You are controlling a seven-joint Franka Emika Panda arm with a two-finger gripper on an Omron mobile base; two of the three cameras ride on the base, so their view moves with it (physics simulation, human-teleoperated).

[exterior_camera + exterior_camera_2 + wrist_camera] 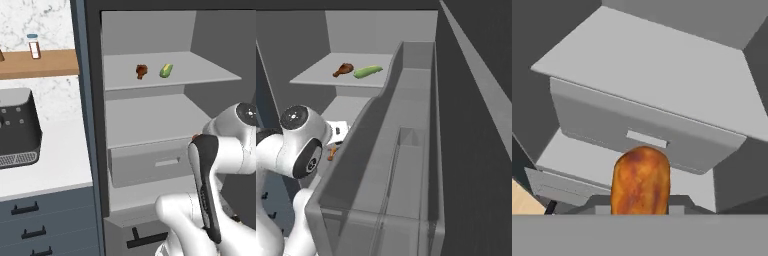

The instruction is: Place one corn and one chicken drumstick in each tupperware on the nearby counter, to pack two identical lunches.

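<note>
gripper (641,210) clamped on orange-brown drumstick (641,181), held in front of the open fridge's grey drawer (647,132). darker drumstick (141,71) and husked corn (166,70) sit side by side, just apart, on upper fridge shelf (200,75). white counter (55,165) off to the left.

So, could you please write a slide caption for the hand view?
Gripper shut on an orange-brown chicken drumstick, held before the open fridge's grey drawer.
</note>
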